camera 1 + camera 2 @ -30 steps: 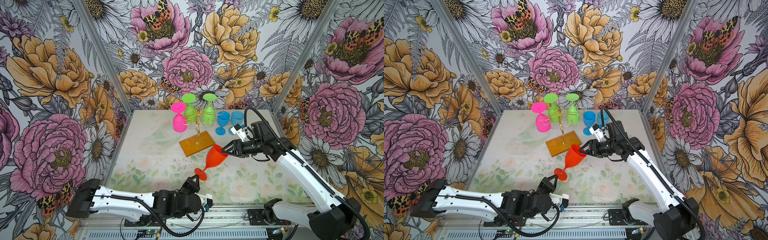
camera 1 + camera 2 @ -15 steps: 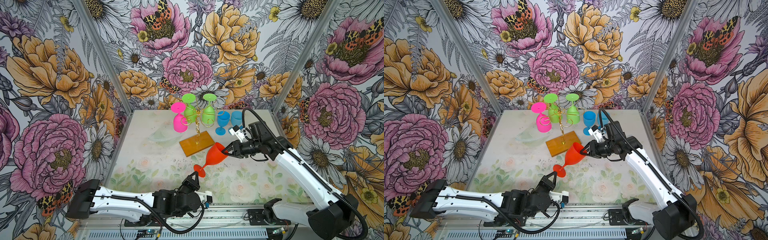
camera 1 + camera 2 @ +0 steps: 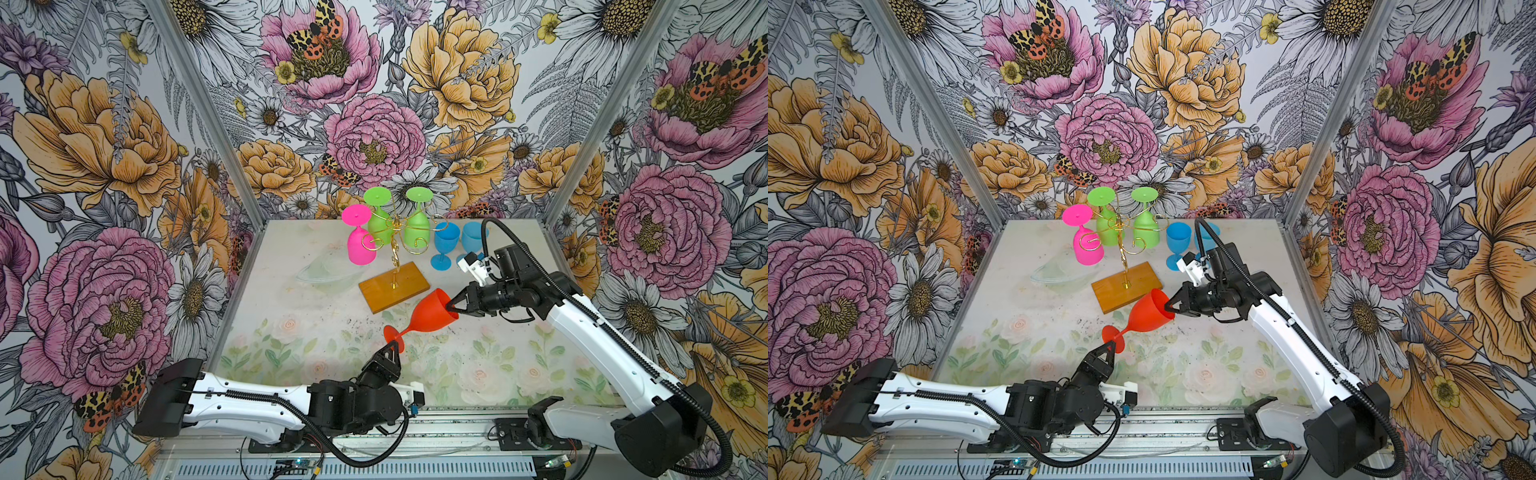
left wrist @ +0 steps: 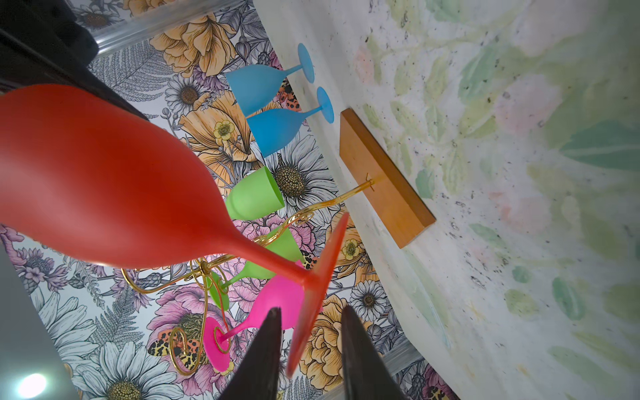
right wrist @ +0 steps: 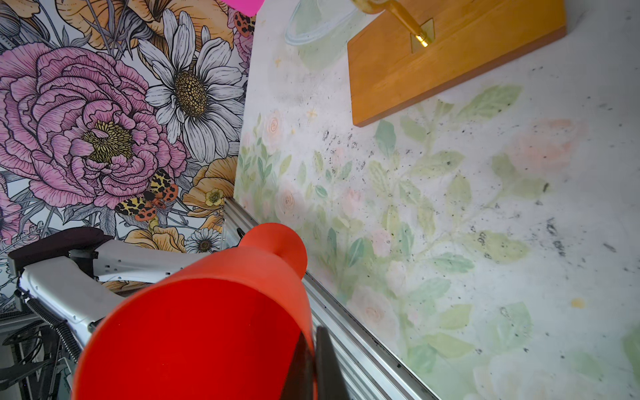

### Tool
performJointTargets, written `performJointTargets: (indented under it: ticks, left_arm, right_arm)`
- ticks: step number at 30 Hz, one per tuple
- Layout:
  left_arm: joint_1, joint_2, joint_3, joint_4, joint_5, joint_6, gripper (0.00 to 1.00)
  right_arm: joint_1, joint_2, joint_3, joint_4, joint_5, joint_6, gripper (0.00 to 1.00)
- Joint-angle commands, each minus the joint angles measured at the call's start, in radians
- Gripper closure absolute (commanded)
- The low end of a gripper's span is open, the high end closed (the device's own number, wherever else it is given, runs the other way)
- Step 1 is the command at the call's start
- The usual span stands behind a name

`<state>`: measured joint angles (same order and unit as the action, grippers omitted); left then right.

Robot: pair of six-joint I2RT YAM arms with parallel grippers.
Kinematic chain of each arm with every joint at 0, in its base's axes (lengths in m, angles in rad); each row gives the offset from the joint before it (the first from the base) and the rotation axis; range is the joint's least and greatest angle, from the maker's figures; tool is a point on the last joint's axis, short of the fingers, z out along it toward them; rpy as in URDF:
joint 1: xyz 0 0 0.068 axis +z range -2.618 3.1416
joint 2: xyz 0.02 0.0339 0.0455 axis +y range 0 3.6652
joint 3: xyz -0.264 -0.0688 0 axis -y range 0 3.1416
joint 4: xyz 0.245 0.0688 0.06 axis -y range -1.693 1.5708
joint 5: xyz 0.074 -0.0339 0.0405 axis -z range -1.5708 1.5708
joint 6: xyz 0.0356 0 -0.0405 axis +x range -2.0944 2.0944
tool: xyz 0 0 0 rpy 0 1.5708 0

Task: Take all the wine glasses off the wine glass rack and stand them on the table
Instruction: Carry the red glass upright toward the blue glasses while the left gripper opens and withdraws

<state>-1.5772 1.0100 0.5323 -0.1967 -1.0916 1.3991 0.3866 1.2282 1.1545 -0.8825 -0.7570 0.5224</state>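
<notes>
Hanging tilted in the air just off the front corner of the rack point(image 3: 409, 282), the red glass point(image 3: 430, 313) is matte and opaque, with its bowl raised toward the right and its foot low toward the left. The right gripper point(image 3: 451, 308) is clamped tight on the rim, one finger inside the bowl. The left gripper point(image 3: 392, 347) stands parted at the foot (its fingers point(image 4: 266, 349) flank the disc, spread apart). The rack, gold wire on an orange-brown board, carries a pink glass point(image 3: 360, 249) and two green glasses point(image 3: 417, 232) upside down. Two blue glasses point(image 3: 446, 243) stand upright just right of it. The table point(image 3: 291, 316) lies open at front and left, and walls point(image 3: 374, 137) close three sides.
</notes>
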Motion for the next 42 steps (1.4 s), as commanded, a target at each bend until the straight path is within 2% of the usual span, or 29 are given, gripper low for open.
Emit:
performJointTargets:
  ticks: [1,4,6,10,14,16,18,21,23,25,27,33,36,42]
  left_arm:
    - [-0.019,-0.008,-0.009,0.011,-0.002,-0.038,0.48]
    - [-0.03,0.0,0.004,0.011,-0.004,-0.11,0.34]
    - [-0.036,0.007,0.023,0.011,-0.005,-0.177,0.29]
    - [-0.043,0.044,0.095,0.011,-0.04,-0.398,0.19]
    - [-0.038,0.111,0.21,-0.046,-0.169,-0.728,0.14]
    - [-0.032,0.147,0.294,-0.174,-0.238,-0.983,0.09]
    - [-0.032,0.162,0.354,-0.301,-0.229,-1.173,0.08]
    - [-0.028,0.146,0.388,-0.313,-0.176,-1.313,0.07]
    - [-0.006,0.126,0.431,-0.342,-0.101,-1.431,0.07]
    - [0.05,0.109,0.492,-0.386,0.002,-1.592,0.07]
    - [0.095,0.093,0.515,-0.387,0.078,-1.665,0.07]
    - [0.208,0.005,0.535,-0.473,0.18,-1.846,0.08]
    - [0.321,-0.092,0.527,-0.536,0.271,-1.939,0.08]
    - [0.534,-0.304,0.467,-0.573,0.423,-1.971,0.06]
  right_arm:
    - [-0.02,0.002,0.01,0.01,-0.008,-0.03,0.99]
    - [-0.052,-0.002,0.027,0.011,0.061,-0.047,1.0]
    - [-0.066,-0.002,0.044,0.011,0.138,-0.067,1.0]
    - [-0.079,0.02,0.088,0.008,0.307,-0.105,1.0]
    - [-0.079,0.083,0.149,-0.028,0.497,-0.162,1.0]
    - [-0.081,0.125,0.19,-0.052,0.59,-0.191,1.0]
    - [-0.081,0.167,0.227,-0.067,0.657,-0.211,1.0]
    - [-0.082,0.234,0.281,-0.078,0.726,-0.231,1.0]
    - [-0.083,0.275,0.316,-0.082,0.745,-0.238,1.0]
    - [-0.086,0.313,0.348,-0.082,0.763,-0.242,1.0]
    - [-0.087,0.347,0.377,-0.084,0.795,-0.246,1.0]
    - [-0.093,0.451,0.468,-0.098,0.848,-0.26,1.0]
    - [-0.093,0.495,0.509,-0.105,0.855,-0.262,1.0]
    - [-0.089,0.565,0.571,-0.115,0.84,-0.261,1.0]
